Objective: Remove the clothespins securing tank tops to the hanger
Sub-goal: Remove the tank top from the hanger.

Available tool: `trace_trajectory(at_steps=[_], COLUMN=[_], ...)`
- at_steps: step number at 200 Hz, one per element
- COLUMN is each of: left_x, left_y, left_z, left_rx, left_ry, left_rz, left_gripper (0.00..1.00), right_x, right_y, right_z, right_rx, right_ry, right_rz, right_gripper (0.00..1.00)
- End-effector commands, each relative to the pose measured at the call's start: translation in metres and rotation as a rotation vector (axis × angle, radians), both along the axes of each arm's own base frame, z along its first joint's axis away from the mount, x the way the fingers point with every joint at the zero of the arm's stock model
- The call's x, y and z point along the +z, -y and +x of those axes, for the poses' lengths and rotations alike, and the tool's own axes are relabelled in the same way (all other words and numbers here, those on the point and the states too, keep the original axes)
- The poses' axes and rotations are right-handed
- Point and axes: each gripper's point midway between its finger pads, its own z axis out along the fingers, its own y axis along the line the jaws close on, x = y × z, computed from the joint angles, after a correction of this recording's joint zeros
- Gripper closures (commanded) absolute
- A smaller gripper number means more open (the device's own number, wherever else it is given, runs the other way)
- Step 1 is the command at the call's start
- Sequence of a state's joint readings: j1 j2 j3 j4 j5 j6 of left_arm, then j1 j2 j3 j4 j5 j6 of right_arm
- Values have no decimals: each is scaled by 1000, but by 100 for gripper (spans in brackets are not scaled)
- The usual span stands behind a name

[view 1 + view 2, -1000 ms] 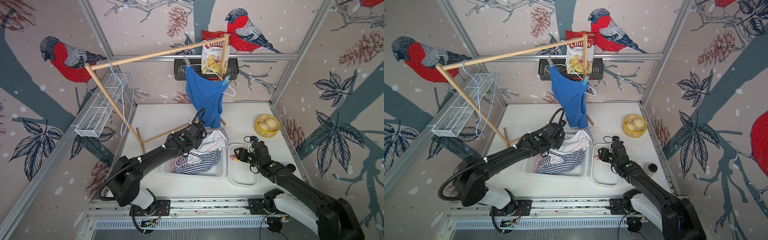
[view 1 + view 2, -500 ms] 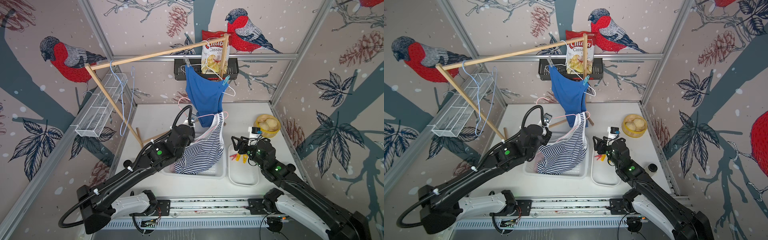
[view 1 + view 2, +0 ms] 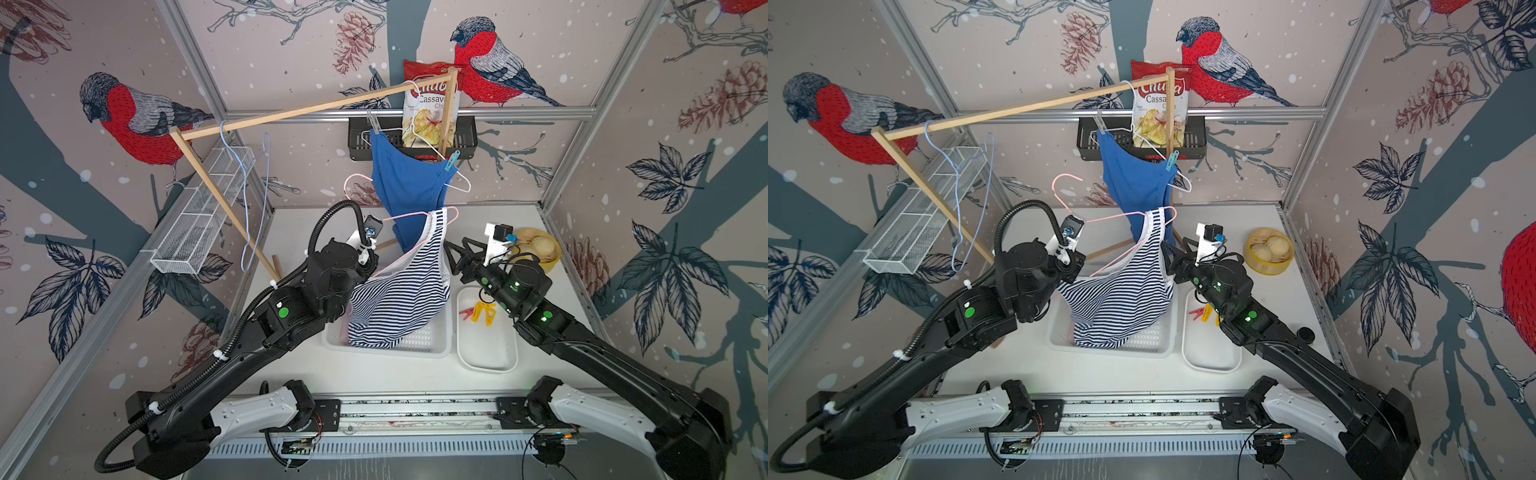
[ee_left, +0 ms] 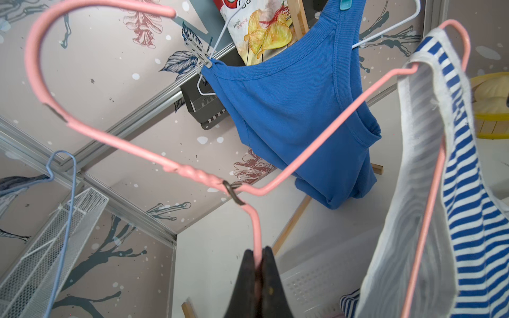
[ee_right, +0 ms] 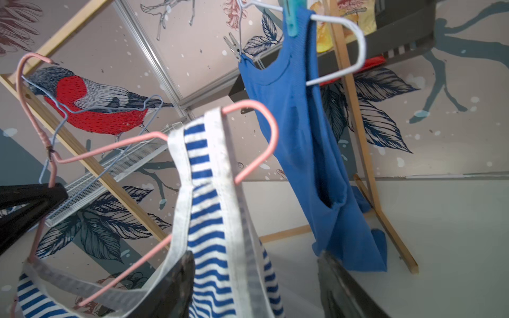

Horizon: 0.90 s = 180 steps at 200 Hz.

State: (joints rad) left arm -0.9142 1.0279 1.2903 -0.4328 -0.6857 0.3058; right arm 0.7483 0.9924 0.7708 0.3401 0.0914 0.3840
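Observation:
My left gripper (image 4: 259,256) is shut on the wire of a pink hanger (image 3: 409,216), holding it up over the white basket (image 3: 419,347). The navy-and-white striped tank top (image 3: 399,299) hangs from that hanger, its hem in the basket. My right gripper (image 5: 254,275) is open at the top's right side, with a striped strap (image 5: 209,209) just beyond its fingers. The blue tank top (image 3: 409,183) hangs on a white hanger (image 3: 459,183) on the rack, pinned by a grey clothespin (image 3: 374,122) and a teal clothespin (image 3: 451,160). Red (image 3: 466,311) and yellow (image 3: 486,312) clothespins lie in the white tray (image 3: 486,359).
A wooden rack rail (image 3: 291,114) crosses overhead with light blue hangers (image 3: 249,199) on it. A wire basket (image 3: 199,216) is on the left wall. A black wall basket (image 3: 467,137) holds a chips bag (image 3: 428,108). A yellow steamer (image 3: 544,249) sits at the back right.
My left arm has lifted the pink hanger and the striped top up out of the basket. My right gripper has risen from the tray to the top's strap and opened wider.

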Motion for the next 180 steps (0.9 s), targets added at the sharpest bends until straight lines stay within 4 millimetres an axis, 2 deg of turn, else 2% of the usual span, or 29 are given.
trace_trajectory(at_steps=[1,19,42,66,82,103,117,159,180], left_x=[14,21,27,29,29,27,23,7,1], left_y=[-6,-7,-4,-5,-3,-4,-5,-7,-6], left_z=[1,1,0,-1,-4,-6,-5,2,5], left_rx=[25,37,25,36,30,30,39,92,104], left_ry=[47,68,83,85,82,83,78,66,60], left_rz=[49,57,41,44,38,29,43,131,170], left_gripper=[100,100,100,100,100,100,100,100,100], right_x=[30,38,37,33,29,27,28,29,34], right_y=[-16,-26,-37,-48,-51,-55,-55,-49,-38], right_z=[-5,-5,5,13,17,20,19,17,18], right_rx=[60,80,84,95,93,96,97,87,47], right_ry=[82,104,93,78,71,67,65,60,59], right_rz=[36,39,18,-5,-19,-28,-27,-36,-23], right_gripper=[30,30,30,43,55,87,100,100,100])
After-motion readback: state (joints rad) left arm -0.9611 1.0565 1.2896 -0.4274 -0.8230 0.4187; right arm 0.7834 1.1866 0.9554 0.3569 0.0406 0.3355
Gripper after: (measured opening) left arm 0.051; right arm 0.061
